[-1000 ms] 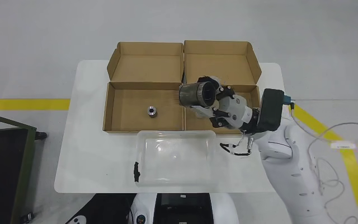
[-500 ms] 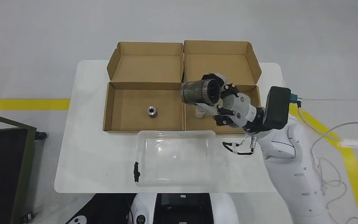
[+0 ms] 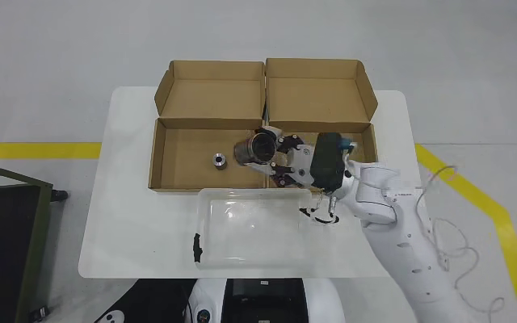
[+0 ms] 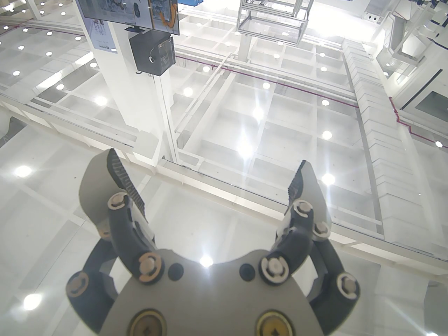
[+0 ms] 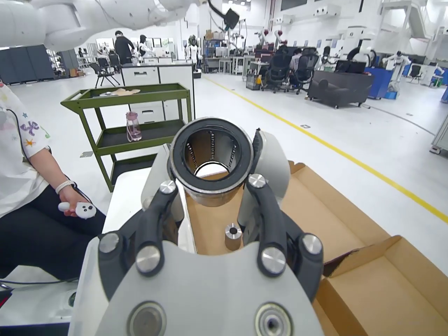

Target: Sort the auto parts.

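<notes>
My right gripper (image 3: 260, 151) (image 5: 212, 167) is shut on a large steel cylinder bearing (image 3: 252, 149) (image 5: 211, 164) with a black rim and a hollow bore. It holds the bearing on its side, above the right end of the left cardboard box (image 3: 182, 171). A small metal bushing (image 3: 218, 160) (image 5: 233, 236) stands on that box's floor, to the left of the bearing. My left gripper (image 4: 210, 190) is open with nothing between its fingers and points up at a ceiling.
A second cardboard box (image 3: 367, 144) adjoins on the right, both with flaps open at the back. A clear plastic bin (image 3: 254, 228) stands in front of the boxes. A small black part (image 3: 196, 247) lies by the bin's left side on the white table (image 3: 121, 202).
My right gripper has carried the bearing left and down, from over the right box to the right end of the left box. The bushing has stayed put.
</notes>
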You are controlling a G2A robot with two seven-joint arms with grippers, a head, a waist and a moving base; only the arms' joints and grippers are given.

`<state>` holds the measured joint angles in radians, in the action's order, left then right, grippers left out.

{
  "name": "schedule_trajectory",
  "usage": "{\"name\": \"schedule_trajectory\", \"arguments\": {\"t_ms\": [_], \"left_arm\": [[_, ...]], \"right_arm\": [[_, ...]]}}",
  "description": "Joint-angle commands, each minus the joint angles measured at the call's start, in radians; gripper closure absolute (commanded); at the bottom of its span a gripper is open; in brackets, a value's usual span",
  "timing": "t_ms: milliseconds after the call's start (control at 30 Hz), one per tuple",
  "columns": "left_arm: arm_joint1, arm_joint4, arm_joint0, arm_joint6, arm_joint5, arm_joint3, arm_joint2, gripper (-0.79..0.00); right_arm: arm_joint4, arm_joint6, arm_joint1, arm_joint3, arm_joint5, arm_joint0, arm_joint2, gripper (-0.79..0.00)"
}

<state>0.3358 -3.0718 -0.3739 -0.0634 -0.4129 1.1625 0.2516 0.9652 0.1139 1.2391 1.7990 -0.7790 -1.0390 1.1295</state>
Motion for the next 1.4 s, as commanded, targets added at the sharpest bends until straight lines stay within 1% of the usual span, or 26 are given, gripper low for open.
{"name": "schedule_trajectory", "arguments": {"t_ms": [0, 167, 300, 567, 1000, 1167, 1367], "left_arm": [[0.000, 0.000, 0.000, 0.000, 0.000, 0.000, 0.000, -0.785], [0.000, 0.000, 0.000, 0.000, 0.000, 0.000, 0.000, -0.785], [0.000, 0.000, 0.000, 0.000, 0.000, 0.000, 0.000, -0.785], [0.000, 0.000, 0.000, 0.000, 0.000, 0.000, 0.000, -0.785], [0.000, 0.000, 0.000, 0.000, 0.000, 0.000, 0.000, -0.785], [0.000, 0.000, 0.000, 0.000, 0.000, 0.000, 0.000, -0.785], [0.000, 0.000, 0.000, 0.000, 0.000, 0.000, 0.000, -0.785]], "right_arm": [[0.011, 0.008, 0.002, -0.023, 0.010, 0.007, -0.016, 0.000], [0.037, 0.024, 0.008, -0.073, 0.033, 0.026, -0.054, 0.000], [0.070, 0.054, 0.014, -0.117, 0.072, 0.050, -0.088, 0.000], [0.124, 0.071, 0.035, -0.211, 0.164, 0.100, -0.165, 0.000], [0.254, 0.148, 0.069, -0.336, 0.331, 0.168, -0.265, 0.000], [0.269, 0.177, 0.083, -0.375, 0.368, 0.190, -0.293, 0.000], [0.261, 0.204, 0.102, -0.425, 0.381, 0.226, -0.322, 0.000]]}}
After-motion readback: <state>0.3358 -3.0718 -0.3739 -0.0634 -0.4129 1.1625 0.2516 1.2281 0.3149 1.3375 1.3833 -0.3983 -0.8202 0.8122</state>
